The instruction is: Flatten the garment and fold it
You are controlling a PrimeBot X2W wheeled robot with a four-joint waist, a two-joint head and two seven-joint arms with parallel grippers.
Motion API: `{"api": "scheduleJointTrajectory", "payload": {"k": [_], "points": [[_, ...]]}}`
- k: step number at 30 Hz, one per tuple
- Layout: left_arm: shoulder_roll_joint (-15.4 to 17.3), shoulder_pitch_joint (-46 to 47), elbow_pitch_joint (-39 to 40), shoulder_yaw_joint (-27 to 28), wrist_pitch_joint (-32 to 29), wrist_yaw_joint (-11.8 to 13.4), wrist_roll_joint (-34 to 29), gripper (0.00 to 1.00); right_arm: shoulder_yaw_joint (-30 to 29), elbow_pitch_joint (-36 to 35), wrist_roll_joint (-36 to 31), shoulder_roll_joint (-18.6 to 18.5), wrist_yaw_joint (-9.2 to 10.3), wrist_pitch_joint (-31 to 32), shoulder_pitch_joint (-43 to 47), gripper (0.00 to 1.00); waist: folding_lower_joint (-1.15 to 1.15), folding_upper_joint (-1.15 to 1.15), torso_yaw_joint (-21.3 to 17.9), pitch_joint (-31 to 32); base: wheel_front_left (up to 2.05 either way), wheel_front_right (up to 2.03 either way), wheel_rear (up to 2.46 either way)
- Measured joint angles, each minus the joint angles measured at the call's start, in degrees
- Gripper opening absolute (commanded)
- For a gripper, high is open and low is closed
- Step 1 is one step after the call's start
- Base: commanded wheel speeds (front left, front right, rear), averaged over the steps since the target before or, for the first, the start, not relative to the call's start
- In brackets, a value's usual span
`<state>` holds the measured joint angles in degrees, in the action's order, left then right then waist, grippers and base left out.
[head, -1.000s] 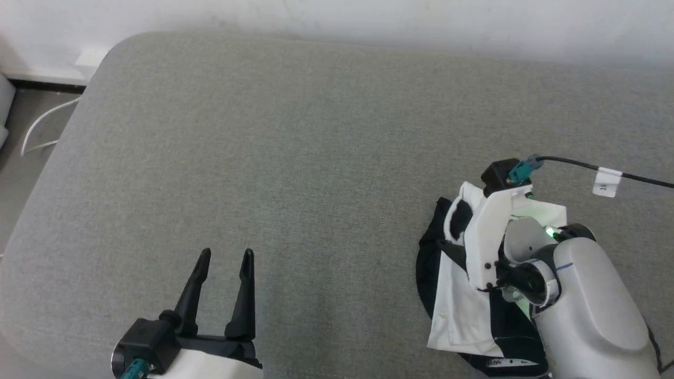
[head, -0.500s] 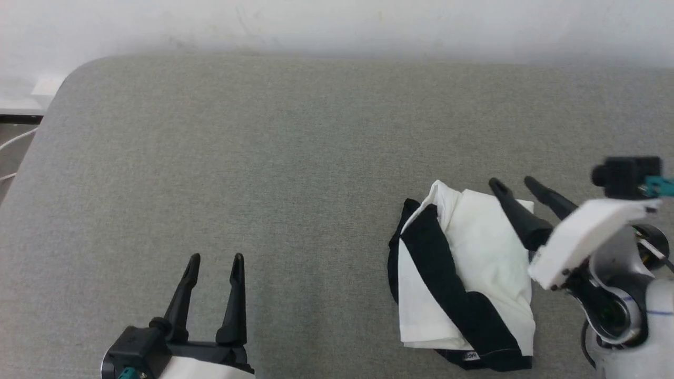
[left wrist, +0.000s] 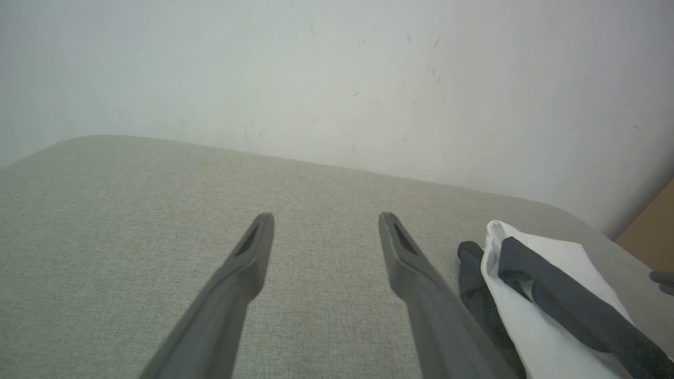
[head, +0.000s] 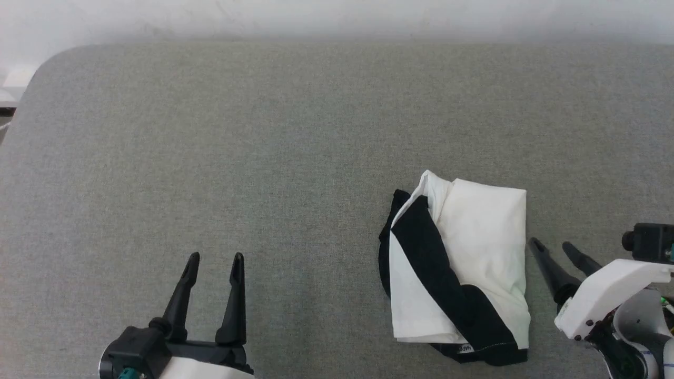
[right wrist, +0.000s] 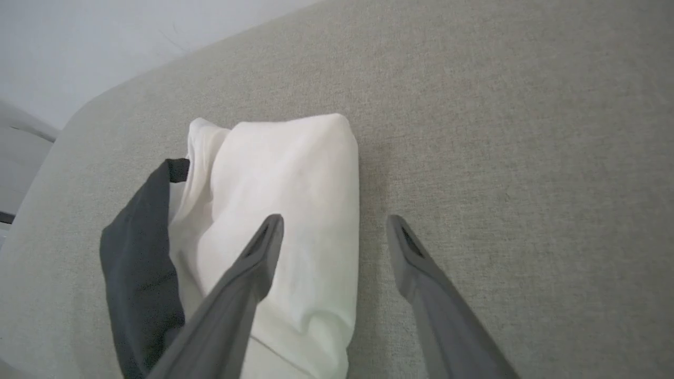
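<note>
The garment [head: 468, 263] lies bunched in a loose folded heap on the grey padded surface [head: 295, 137], right of centre: white cloth crossed by a black band, with a black hem and a small white label at its near edge. My right gripper [head: 552, 246] stands open just to the right of the heap, holding nothing. From the right wrist, the garment [right wrist: 284, 210] sits under and left of the gripper [right wrist: 334, 218]. My left gripper [head: 215, 257] is open at the lower left, far from the cloth. The left wrist view has the garment [left wrist: 547, 295] beside the open gripper [left wrist: 325, 217].
The grey surface ends in a rounded corner [head: 37, 73] at the far left, against a white wall [head: 337, 16]. Wide bare fabric stretches between my left gripper and the heap. A brown cardboard-like edge [left wrist: 650, 231] shows past the surface in the left wrist view.
The right gripper has let go of the garment and drawn back toward the lower right. The heap now lies free on the surface. The head camera has shifted, and the left gripper has held its pose.
</note>
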<state>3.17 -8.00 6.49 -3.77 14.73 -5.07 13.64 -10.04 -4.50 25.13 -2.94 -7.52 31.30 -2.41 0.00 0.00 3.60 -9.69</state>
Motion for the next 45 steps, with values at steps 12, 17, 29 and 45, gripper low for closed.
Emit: {"api": "scheduleJointTrajectory", "payload": {"k": [12, 17, 29, 45], "points": [[0.34, 1.92, -0.02, -0.63, 0.00, -0.55, -0.18, 1.00, -0.24, 9.95, -0.16, -0.02, 0.00, 1.54, -3.28, 1.00, 0.00, 0.00, 2.62, -3.74, 0.00, 0.00, 0.00], [0.35, 2.61, -0.38, -0.85, 0.00, -0.93, -0.32, 1.00, 0.96, 12.66, -0.48, -0.20, -0.01, 3.09, -5.51, 1.00, 0.00, 0.00, 4.03, -4.62, 0.00, 0.00, 0.00], [0.51, 2.77, -1.37, -1.89, 0.00, -1.02, -0.59, 1.00, 2.44, 14.75, -3.39, -0.35, -0.02, 4.49, -7.04, 0.00, 0.00, 0.00, 4.59, -3.07, 0.00, 0.00, 0.00], [0.66, 2.90, -0.08, -4.16, -0.29, -0.94, -1.15, 1.00, 13.89, 14.41, -7.03, -7.22, -0.02, 4.57, -16.90, 0.00, 0.00, 0.00, -5.55, -0.06, 0.00, 0.00, 0.00]]}}
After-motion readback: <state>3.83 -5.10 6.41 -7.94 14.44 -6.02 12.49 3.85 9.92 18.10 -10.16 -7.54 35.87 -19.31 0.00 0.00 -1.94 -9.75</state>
